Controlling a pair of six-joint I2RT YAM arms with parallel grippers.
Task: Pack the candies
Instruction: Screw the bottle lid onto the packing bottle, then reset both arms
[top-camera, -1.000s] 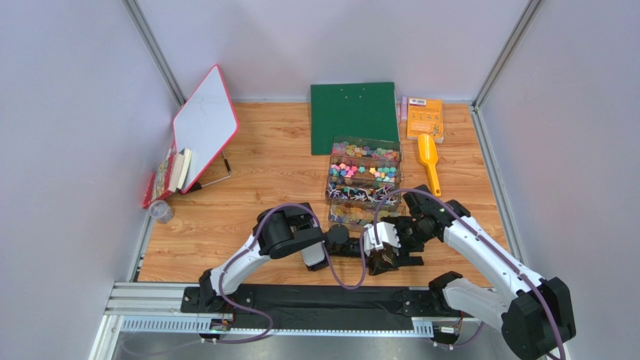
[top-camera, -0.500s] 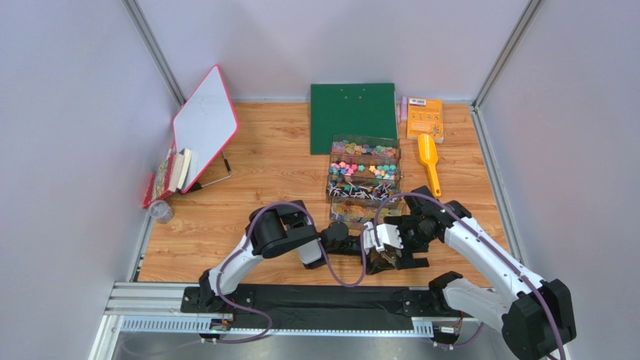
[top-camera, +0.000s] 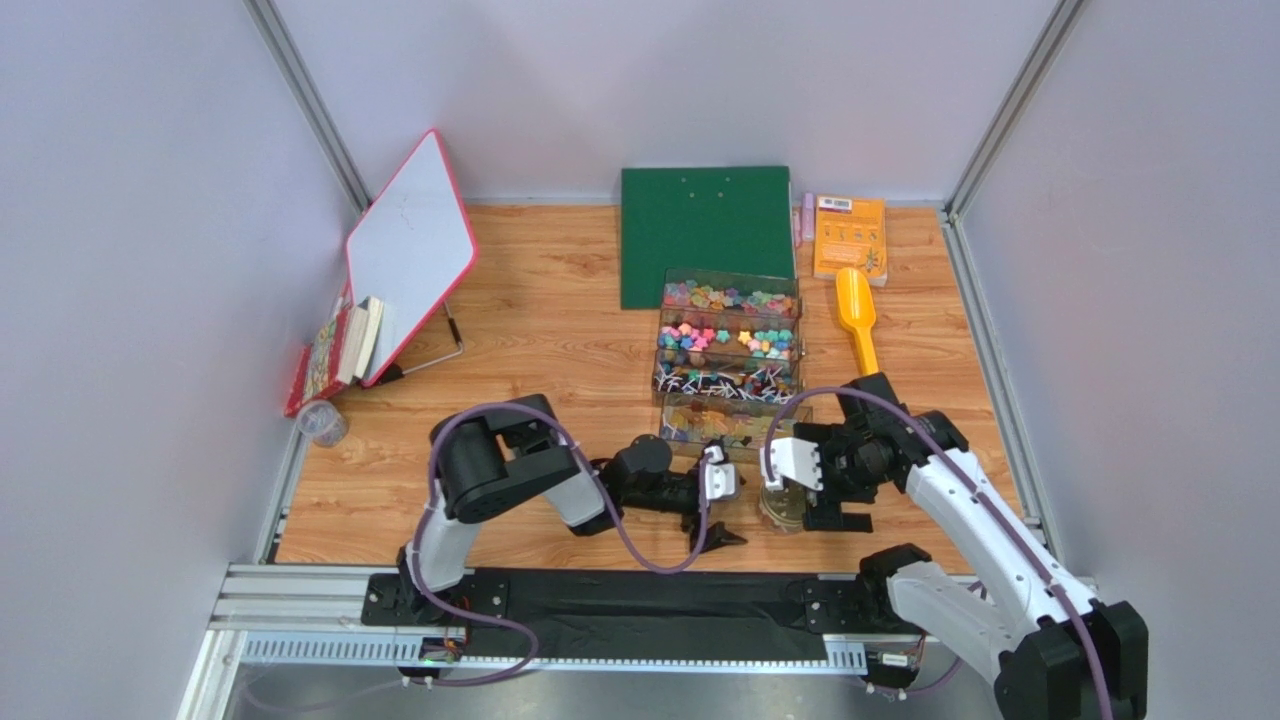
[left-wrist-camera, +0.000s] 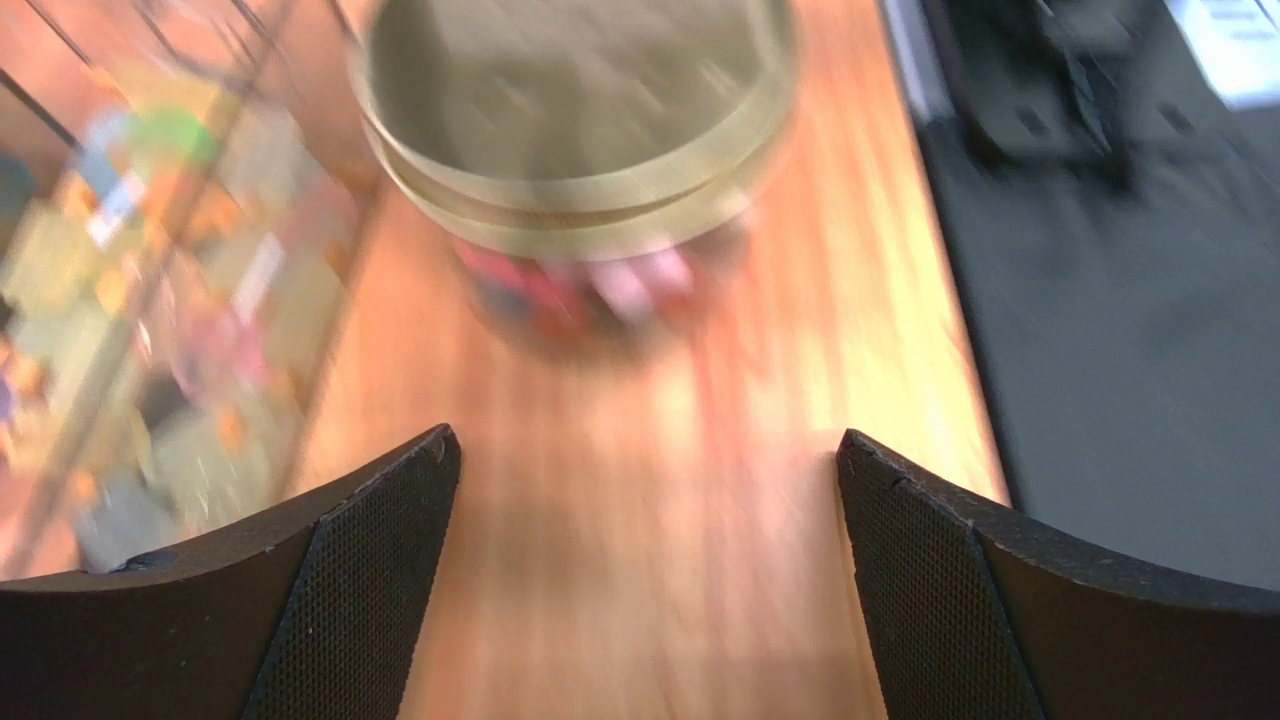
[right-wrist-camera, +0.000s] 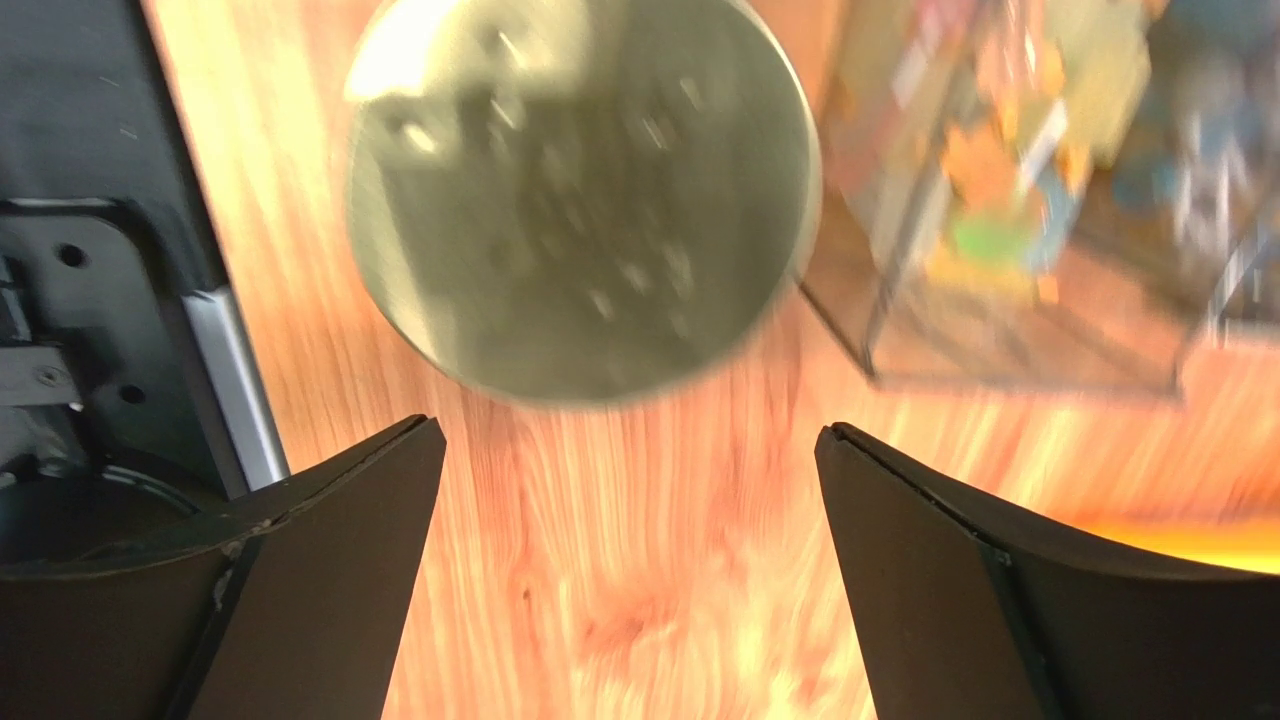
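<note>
candies | seemingly in lidded jar | ahead of spread left fingers

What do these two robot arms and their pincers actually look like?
White tube-like links join chunky black joints on the left arm and right arm. A purple cable loops along each. The left gripper and right gripper each end in two curved black fingers, mesh-textured on the left pair.
</note>
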